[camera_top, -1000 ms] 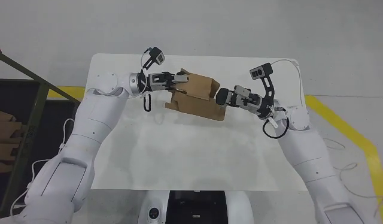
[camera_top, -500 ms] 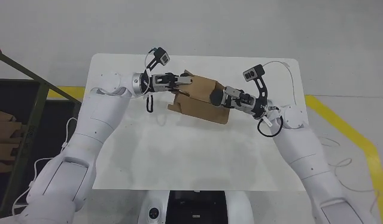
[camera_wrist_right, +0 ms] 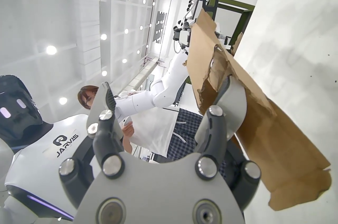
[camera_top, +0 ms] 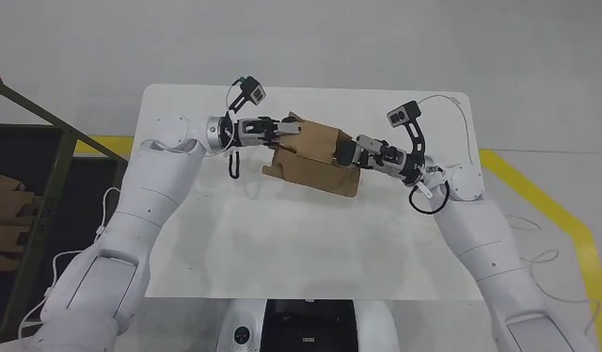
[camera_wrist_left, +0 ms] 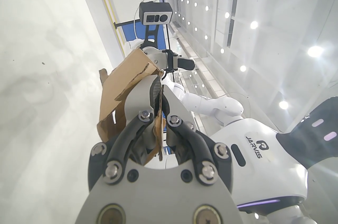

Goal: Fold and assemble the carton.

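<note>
My left gripper (camera_top: 283,131) pinches the carton (camera_top: 315,156) flap at one end; right gripper (camera_top: 345,152) at the other end, fingers (camera_wrist_right: 233,101) spread, one touching carton.

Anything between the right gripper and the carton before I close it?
Nothing visible does. The right gripper is open at the carton, one of its fingers against the torn cardboard, the other apart in free air. The left gripper is shut on the carton's opposite end.
</note>
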You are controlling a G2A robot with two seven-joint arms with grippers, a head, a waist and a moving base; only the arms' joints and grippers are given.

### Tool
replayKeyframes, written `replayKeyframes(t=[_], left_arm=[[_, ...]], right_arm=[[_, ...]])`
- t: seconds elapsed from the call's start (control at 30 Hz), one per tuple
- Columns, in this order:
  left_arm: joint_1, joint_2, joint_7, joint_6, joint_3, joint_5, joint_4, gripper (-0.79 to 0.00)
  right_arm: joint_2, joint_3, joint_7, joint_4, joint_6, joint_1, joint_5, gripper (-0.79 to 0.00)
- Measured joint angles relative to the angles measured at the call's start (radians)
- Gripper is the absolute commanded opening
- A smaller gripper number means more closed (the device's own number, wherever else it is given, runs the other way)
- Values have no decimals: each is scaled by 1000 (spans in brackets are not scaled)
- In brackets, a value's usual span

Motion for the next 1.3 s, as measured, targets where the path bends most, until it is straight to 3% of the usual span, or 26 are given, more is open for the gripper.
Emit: replayKeyframes(t=[0.13, 0.17, 0.2, 0.23, 0.3, 0.63, 0.8, 1.13, 1.23, 1.3], left_arm=[[7, -1, -6, 6, 5, -2, -18, -785], [8, -1, -6, 7, 6, -2, -21, -785], [9, -1, -6, 8, 7, -4, -24, -785], [9, -2, -6, 8, 8, -4, -26, -785], [10, -2, -8, 10, 10, -6, -29, -785], [13, -5, -20, 20, 17, -20, -43, -785], [9, -6, -21, 16, 22, -10, -51, -785], [12, -7, -8, 11, 24, -2, -48, -785], [14, -7, -5, 10, 23, -2, -49, -785], [15, -7, -3, 9, 22, 1, -50, -785]], right_arm=[[-5, -12, 5, -2, 5, 2, 12, -185], [-6, -15, 6, -1, 6, 3, 15, -265], [-8, -19, 6, 1, 7, 4, 19, -286], [-9, -22, 7, 2, 7, 5, 22, -397], [-11, -27, 13, 6, 9, 7, 31, -443], [-19, -47, 46, 32, 26, 25, 29, -462], [-23, -54, 43, 42, 21, 37, 16, -576], [-25, -49, 18, 52, 10, 39, -4, -693], [-26, -49, 13, 51, 10, 38, -10, -785], [-26, -48, 12, 52, 8, 38, -16, -785]])
